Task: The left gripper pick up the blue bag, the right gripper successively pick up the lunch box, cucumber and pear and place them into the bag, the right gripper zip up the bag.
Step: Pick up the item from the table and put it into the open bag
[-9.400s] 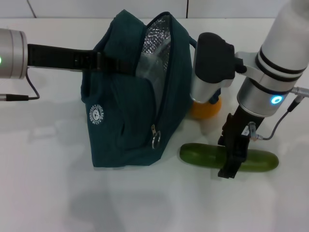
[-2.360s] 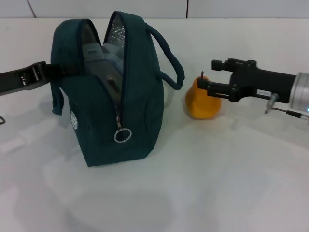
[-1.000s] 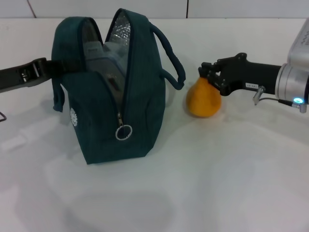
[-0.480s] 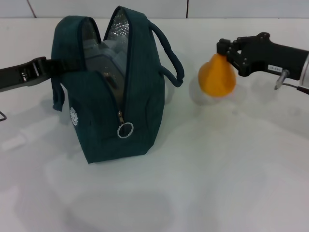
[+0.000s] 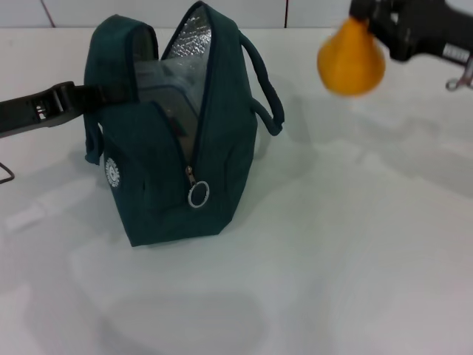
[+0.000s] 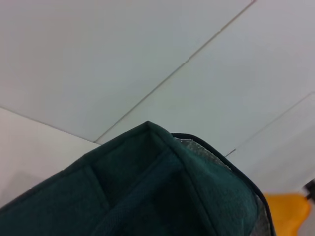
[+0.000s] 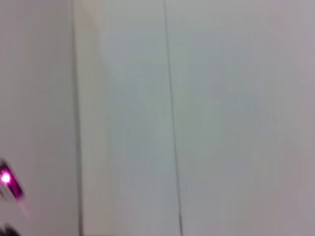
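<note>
The blue bag stands upright on the white table, its top unzipped and the silver lining showing. The clear lunch box sits inside it. My left gripper is shut on the bag's left handle and holds that side up. My right gripper is at the top right, shut on the stem end of the orange pear, which hangs in the air to the right of the bag's opening and higher. The bag's rim and the pear also show in the left wrist view. No cucumber shows.
The bag's ring zipper pull hangs at its front end and a loose handle arches on the right side. A tiled white wall fills the right wrist view. A thin black cable hangs from my left arm at the picture's left edge.
My right gripper has closed on the pear and lifted it off the table, up and slightly to the right. The cucumber seen on the table earlier is gone from view. The bag has shifted slightly.
</note>
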